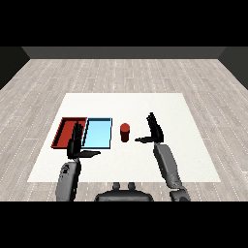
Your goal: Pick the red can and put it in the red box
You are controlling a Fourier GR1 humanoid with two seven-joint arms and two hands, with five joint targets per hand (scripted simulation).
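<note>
Standing upright on the white worktop (184,145), the red can (125,132) is being left untouched, just to the right of the light blue tray (99,132) and apart from the red tray (64,131) lying farther left. The right hand (154,130) is being held near the can's right side with fingers (152,119) straight and thumb spread toward it, not touching. The left hand (75,146) is being held over the trays' near edge, fingers straight and apart.
</note>
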